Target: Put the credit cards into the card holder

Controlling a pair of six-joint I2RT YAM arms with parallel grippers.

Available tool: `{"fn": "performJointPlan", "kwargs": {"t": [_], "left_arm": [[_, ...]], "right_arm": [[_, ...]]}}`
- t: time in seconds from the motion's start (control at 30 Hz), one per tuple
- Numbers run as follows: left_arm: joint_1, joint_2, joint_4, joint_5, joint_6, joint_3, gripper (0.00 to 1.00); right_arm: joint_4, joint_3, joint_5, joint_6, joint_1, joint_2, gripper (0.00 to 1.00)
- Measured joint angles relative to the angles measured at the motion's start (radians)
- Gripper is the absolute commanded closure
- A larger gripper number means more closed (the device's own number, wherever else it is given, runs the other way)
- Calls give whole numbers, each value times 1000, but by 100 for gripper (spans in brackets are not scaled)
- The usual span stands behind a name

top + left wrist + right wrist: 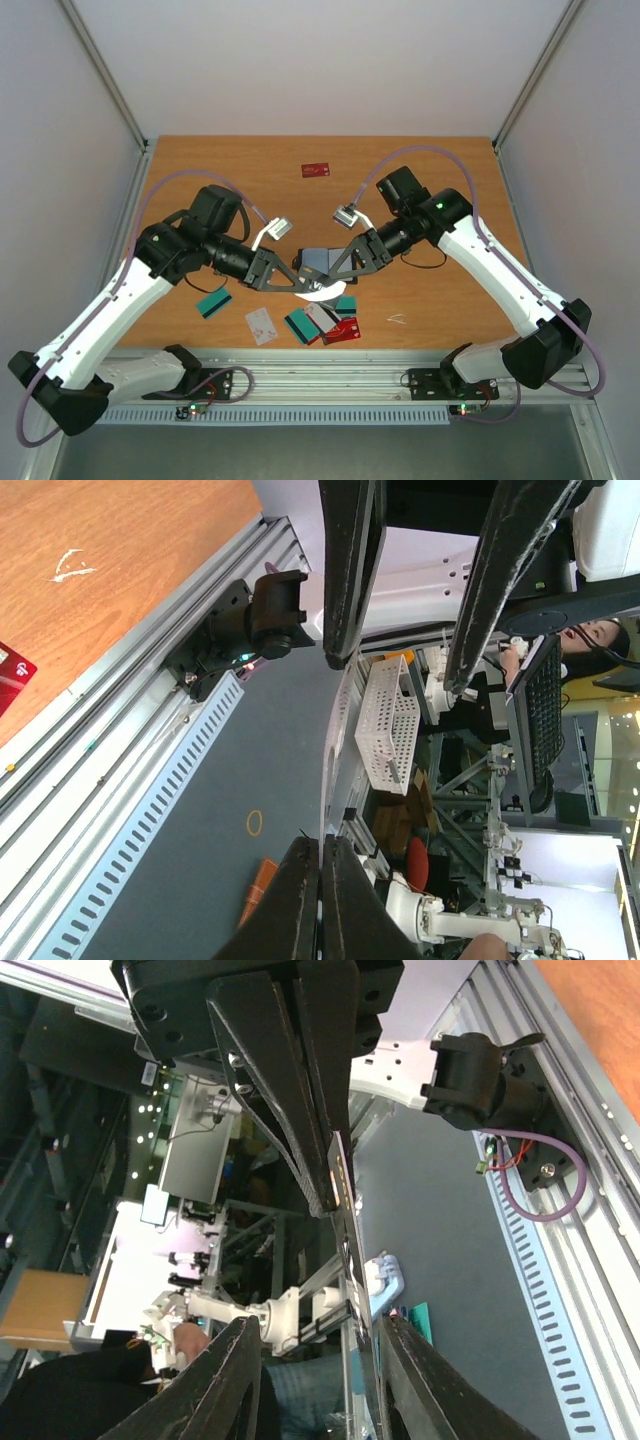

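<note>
Card holder (316, 259) at mid-table, dark, with a bluish-grey face showing; flat on the wood or lifted slightly, cannot tell from above. Lies just far of both sets of fingertips, between the two arms and about equally near to each. Just near of it, a dark grey card (320, 291), thin and seen edge-on from the right wrist, pinched in the clenched left gripper (293, 282) and sticking out rightward toward the right gripper (338, 277). Long axis roughly left to right, so probably needs bringing round toward the far side to meet the holder's slot. Right gripper spread, one finger on each side of the card's free end, no contact visible; looks placed to take or steady that end. Close quarters here: fingertips of both arms nearly meeting, the holder right behind them, little spare space for swinging the card. Near of the grippers, a loose row of cards (322, 320) close to the table's (450, 180) near edge, a teal card (213, 303) off to the left, one red card (316, 170) well apart on the far side. More open wood far and right.
</note>
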Motion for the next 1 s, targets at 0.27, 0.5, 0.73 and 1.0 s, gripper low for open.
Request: {"fn": "performJointPlan", "kwargs": {"t": [0.27,0.5,0.73,1.0], "left_arm": [[0,25,4,21,-1,14,100],[-1,39,3,34,0,16,100],[-1,46,2,39,2,16,100],[-1,54,-4,-55,15,44,40]], "right_arm": [[0,-4,-14,0,11,0,70],[-3,-5,-12,-3,16,10,81],[-12,-5,-6,-11,35,37,97],[-15,-5,28,-6,41,42,99]]}}
